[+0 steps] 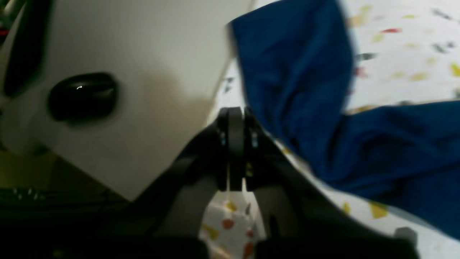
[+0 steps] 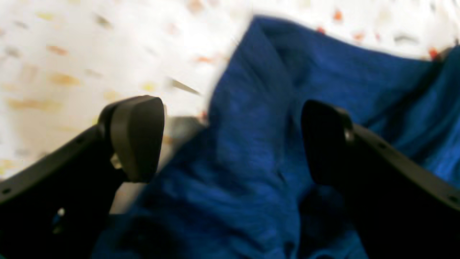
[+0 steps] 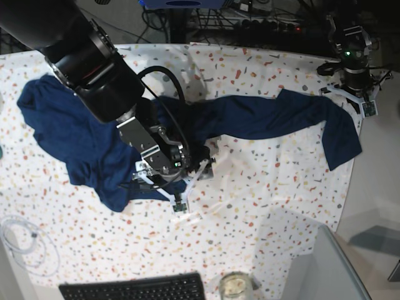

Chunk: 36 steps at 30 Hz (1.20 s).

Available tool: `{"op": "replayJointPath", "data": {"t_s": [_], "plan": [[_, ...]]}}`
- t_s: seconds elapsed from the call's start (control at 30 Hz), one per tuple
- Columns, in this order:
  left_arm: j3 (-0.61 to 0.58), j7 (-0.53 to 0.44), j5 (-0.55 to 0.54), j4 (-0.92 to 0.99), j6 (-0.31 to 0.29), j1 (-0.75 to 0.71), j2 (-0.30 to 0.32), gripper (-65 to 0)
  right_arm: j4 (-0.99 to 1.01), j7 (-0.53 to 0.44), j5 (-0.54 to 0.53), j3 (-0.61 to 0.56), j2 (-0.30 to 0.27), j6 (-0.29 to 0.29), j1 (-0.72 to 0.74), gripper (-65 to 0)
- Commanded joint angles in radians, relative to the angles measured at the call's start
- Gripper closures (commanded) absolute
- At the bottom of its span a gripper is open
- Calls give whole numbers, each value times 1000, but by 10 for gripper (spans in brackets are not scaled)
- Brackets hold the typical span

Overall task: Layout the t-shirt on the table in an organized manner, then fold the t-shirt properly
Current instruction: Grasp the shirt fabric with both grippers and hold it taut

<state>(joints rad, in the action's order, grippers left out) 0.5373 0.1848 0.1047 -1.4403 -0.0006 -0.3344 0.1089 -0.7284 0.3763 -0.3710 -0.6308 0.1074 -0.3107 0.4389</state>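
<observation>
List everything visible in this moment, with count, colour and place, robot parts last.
t-shirt: one, dark navy, strung out crumpled across the table from far left to the right edge.
table: one, white with coloured flecks, under everything.
keyboard: one, black, near edge.
cable: one, white, coiled at the near left.
glass jar: one, clear, near edge beside the keyboard.
grey panel: one, near right corner.
right end effector: one, black, open over the shirt at table centre.
left end effector: one, black, shut, at the table's right far corner.
</observation>
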Motion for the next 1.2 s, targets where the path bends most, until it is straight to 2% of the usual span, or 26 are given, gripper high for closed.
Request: {"op": "replayJointPath", "data": {"t_s": [0.0,0.2,0.37,0.47,0.57,0.6,0.7,0.97,1.1,1.17], "plan": [[10,-23,0,-6,6,5,13,0,-4,-40,7,1,12,-3,47,-563],[5,-26,0,16,6,5,15,0,56,-93,7,1,13,-3,59,-548],[7,-20,0,25,6,54,8,0,92,-98,-1,7,24,-3,57,-342],[-1,-20,0,100,6,117,13,-7,114,-135,-46,7,25,-3,53,-278],[-1,-20,0,158,6,174,15,-130,125,-136,-99,4,25,-2,56,-257],[-1,-20,0,168,4,188,15,-158,123,-135,-104,4,25,-2,56,-221],[-3,-20,0,172,4,209,15,-212,115,-135,-104,4,25,-2,56,-14],[8,-15,0,177,4,211,15,-224,114,-133,-105,2,25,0,47,0],[10,63,-1,177,4,217,15,-225,114,-133,-105,2,25,0,47,0],[10,69,-35,174,3,219,15,-225,114,-133,-105,2,25,2,47,0]]}}
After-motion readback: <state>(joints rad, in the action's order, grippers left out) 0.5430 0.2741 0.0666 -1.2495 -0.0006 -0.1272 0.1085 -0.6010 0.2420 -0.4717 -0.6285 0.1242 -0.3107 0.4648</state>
